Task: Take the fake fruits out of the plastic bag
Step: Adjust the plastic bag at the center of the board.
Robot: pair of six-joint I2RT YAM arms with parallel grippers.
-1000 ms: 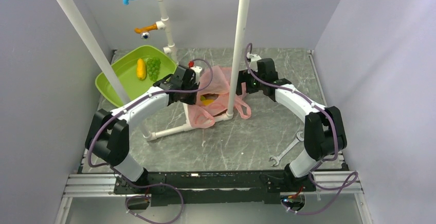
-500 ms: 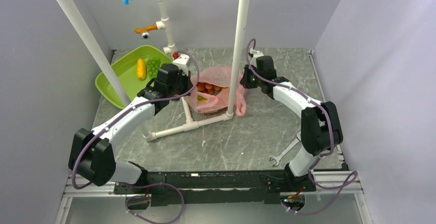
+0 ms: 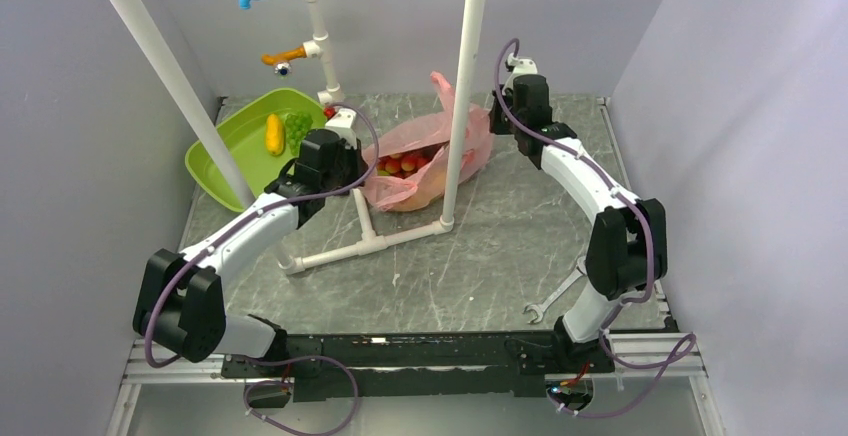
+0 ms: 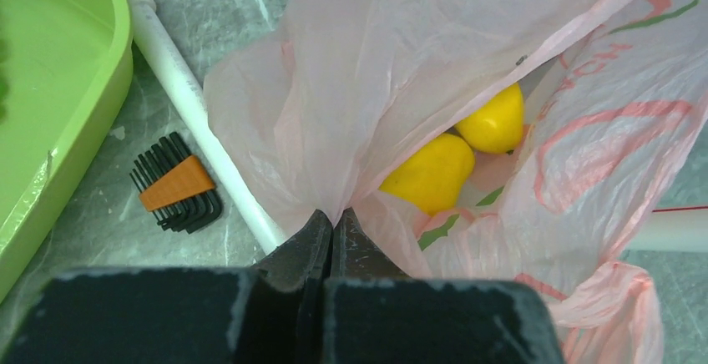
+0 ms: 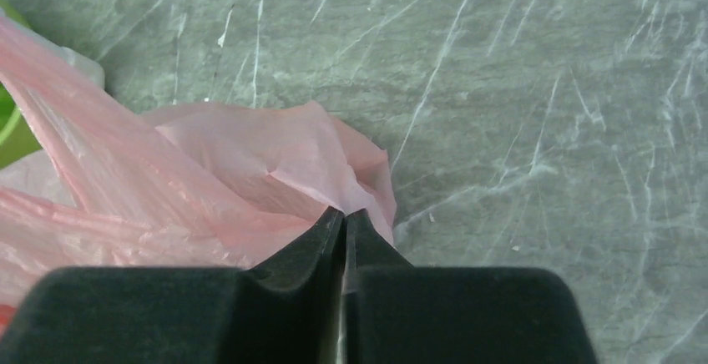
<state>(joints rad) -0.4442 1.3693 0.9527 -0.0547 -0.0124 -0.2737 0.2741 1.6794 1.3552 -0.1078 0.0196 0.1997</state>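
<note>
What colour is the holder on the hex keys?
Orange holder, black keys; left wrist view shows it best.

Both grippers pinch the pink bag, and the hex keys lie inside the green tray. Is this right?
Not quite: left gripper and right gripper do pinch the plastic bag, but the hex keys lie on the table beside the green tray; the left wrist view shows it.

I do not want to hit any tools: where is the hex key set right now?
In the left wrist view, the hex key set lies at the left, between the green tray and the white pipe, with the plastic bag beyond the pipe.
</note>
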